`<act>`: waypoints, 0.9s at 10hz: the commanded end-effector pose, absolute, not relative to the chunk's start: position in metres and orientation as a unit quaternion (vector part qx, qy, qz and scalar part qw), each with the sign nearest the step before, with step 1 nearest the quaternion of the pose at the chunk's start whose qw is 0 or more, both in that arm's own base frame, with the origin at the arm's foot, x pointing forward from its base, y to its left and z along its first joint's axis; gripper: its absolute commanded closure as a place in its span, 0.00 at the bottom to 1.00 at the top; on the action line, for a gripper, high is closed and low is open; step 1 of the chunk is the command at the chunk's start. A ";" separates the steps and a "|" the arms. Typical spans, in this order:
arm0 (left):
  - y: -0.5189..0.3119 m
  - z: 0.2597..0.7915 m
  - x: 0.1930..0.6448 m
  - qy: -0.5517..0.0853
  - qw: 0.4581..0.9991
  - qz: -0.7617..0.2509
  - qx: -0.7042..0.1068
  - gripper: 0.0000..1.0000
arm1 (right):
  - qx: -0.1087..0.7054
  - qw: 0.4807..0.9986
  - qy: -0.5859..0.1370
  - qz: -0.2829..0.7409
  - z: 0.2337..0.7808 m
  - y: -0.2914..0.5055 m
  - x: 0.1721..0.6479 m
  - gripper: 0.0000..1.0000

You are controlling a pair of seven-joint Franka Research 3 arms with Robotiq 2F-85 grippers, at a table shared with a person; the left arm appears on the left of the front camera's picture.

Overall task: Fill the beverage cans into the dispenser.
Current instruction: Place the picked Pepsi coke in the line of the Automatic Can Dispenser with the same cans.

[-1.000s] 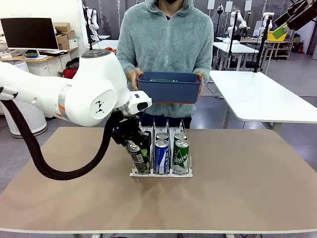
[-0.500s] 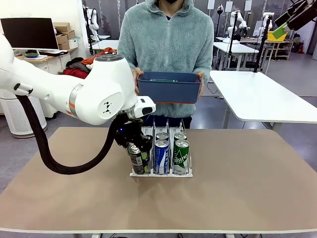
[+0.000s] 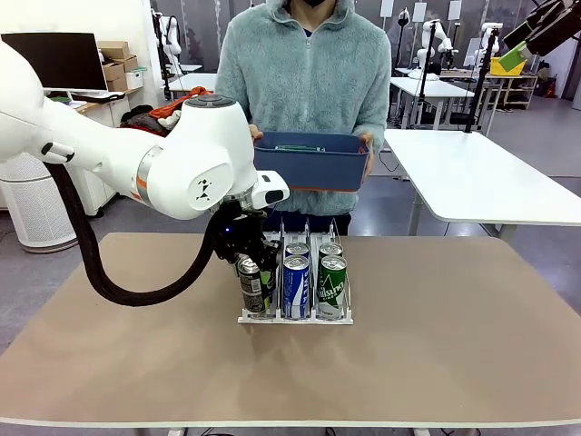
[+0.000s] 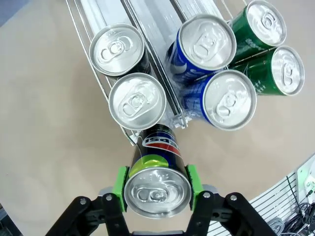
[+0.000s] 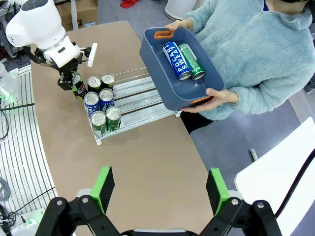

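My left gripper (image 4: 156,196) is shut on a black beverage can (image 4: 156,189), green pads on both sides just under its top. The can (image 3: 251,287) hangs slightly tilted at the front end of the white dispenser's (image 3: 295,319) left lane. In the left wrist view that lane holds two black cans (image 4: 137,101), the middle lane two blue cans (image 4: 227,101) and the right lane two green cans (image 4: 288,69). My right gripper (image 5: 160,196) is open high above the table with nothing between its fingers.
A person at the far side holds a dark blue bin (image 5: 152,54) with a blue-and-white can (image 5: 174,60) and a green can (image 5: 191,60) lying in it. The bin (image 3: 310,162) hovers above the dispenser's back end. Bare tabletop (image 3: 454,345) lies right of the dispenser.
My left arm has swung right and closer to the dispenser. The black can it holds has straightened a little and stays at the left lane's front. The bin has not moved.
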State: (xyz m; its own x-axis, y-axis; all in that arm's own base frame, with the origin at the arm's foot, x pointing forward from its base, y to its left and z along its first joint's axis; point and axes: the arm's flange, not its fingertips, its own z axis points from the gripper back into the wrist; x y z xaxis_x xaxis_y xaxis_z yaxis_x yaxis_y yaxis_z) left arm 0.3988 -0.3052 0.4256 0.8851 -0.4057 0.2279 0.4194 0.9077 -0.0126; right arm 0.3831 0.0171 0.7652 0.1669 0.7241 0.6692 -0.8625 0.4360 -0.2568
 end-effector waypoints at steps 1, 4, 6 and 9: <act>-0.310 0.432 0.419 -0.145 0.969 -0.199 -0.021 0.42 | 0.090 0.758 -0.376 0.524 0.764 0.017 0.383 0.00; -0.308 0.433 0.430 -0.159 0.970 -0.186 0.002 0.42 | 0.090 0.758 -0.376 0.524 0.764 0.017 0.383 0.00; -0.310 0.432 0.435 -0.177 0.969 -0.174 0.019 0.42 | 0.090 0.758 -0.376 0.524 0.764 0.017 0.383 0.00; -0.313 0.418 0.433 -0.168 0.967 -0.191 -0.002 0.42 | 0.090 0.758 -0.376 0.524 0.764 0.017 0.383 0.00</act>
